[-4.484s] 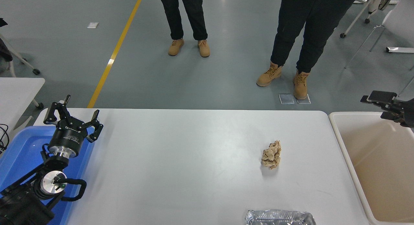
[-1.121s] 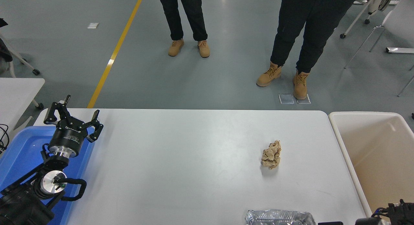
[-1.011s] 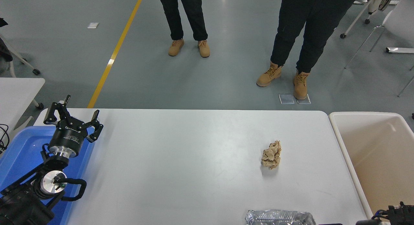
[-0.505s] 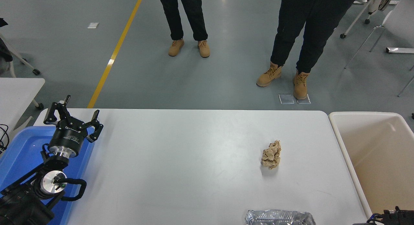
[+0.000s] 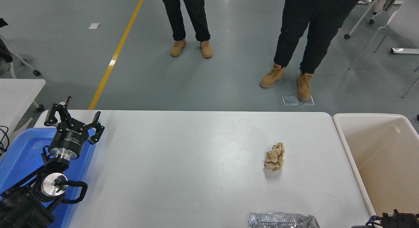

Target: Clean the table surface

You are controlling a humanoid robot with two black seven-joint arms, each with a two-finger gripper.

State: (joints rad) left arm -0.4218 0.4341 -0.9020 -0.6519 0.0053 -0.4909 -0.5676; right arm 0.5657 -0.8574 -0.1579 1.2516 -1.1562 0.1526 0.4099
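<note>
The white table surface (image 5: 196, 162) fills the middle of the head view. A crumpled brown paper ball (image 5: 274, 156) lies on it right of centre. A crinkled silver foil package (image 5: 283, 220) lies at the table's near edge, cut off by the picture's bottom. My left gripper (image 5: 73, 115) is parked at the lower left, open and empty, over the blue bin's far corner. Only a dark piece of my right arm (image 5: 391, 218) with cables shows at the bottom right corner, well right of the foil package.
A blue bin (image 5: 19, 156) stands at the table's left end under my left arm. A beige bin (image 5: 386, 162) stands off the right end. Two people's legs (image 5: 307, 34) stand beyond the far side. A smaller white table (image 5: 19, 88) is at the left edge.
My right arm has left the right edge above the beige bin and dropped to the bottom right corner, sinking further out of view in the last second. The paper, the foil and my left arm have not moved.
</note>
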